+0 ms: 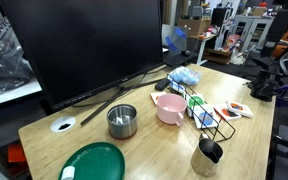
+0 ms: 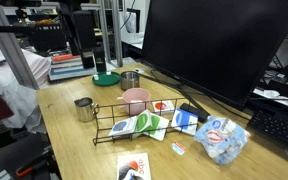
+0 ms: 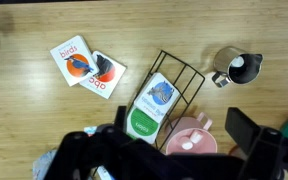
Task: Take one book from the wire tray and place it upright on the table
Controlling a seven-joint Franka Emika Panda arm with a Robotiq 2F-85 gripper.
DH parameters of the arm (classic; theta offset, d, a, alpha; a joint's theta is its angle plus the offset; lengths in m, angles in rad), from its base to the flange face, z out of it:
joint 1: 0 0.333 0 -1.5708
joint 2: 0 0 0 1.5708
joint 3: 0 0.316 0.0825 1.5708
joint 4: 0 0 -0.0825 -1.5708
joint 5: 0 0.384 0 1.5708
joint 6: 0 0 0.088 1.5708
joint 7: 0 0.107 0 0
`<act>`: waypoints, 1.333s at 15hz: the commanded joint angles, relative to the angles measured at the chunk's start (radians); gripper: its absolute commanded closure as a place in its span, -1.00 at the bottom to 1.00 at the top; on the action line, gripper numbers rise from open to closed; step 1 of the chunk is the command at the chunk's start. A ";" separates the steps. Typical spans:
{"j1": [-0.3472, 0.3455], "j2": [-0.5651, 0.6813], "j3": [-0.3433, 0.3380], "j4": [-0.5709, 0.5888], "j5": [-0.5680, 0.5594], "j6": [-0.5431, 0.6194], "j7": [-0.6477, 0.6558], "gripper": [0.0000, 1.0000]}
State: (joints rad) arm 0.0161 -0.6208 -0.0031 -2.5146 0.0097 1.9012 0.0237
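1. The table [image 3: 24, 110] was smooth wood, with bare room away from the rack. A book this thin would probably have fallen flat if it was let go even slightly off vertical.
2. The wire tray [image 3: 181, 68] looked light and was not fixed down. If a cover snagged on its bars, the lift could have dragged or tipped the tray into the pink bowl [image 3: 189, 142] just beside it.
3. The gripper [image 3: 164, 135] hung above the tray, jaws spread wide and holding nothing. A descent off line could have put a finger on a bar or on the bowl's rim.
4. The book [image 3: 141, 124], green-covered, leaned inside the tray against a book with a blue circle on its cover. Closing across both could have lifted two books, or the thin cover could have slipped free.
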 commanded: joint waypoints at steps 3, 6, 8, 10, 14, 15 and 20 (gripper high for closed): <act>-0.005 0.000 0.004 0.002 0.002 -0.002 -0.003 -1.00; -0.005 0.000 0.004 0.002 0.002 -0.002 -0.003 -1.00; -0.005 0.000 0.004 0.002 0.002 -0.002 -0.003 -1.00; -0.005 0.000 0.004 0.002 0.002 -0.002 -0.003 -1.00; -0.005 0.000 0.004 0.002 0.002 -0.002 -0.003 -1.00; -0.004 0.007 0.008 0.000 -0.003 0.001 -0.004 -1.00; 0.040 0.101 0.000 0.014 0.020 -0.021 -0.091 -1.00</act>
State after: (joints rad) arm 0.0350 -0.5824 0.0054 -2.5249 0.0126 1.9018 -0.0035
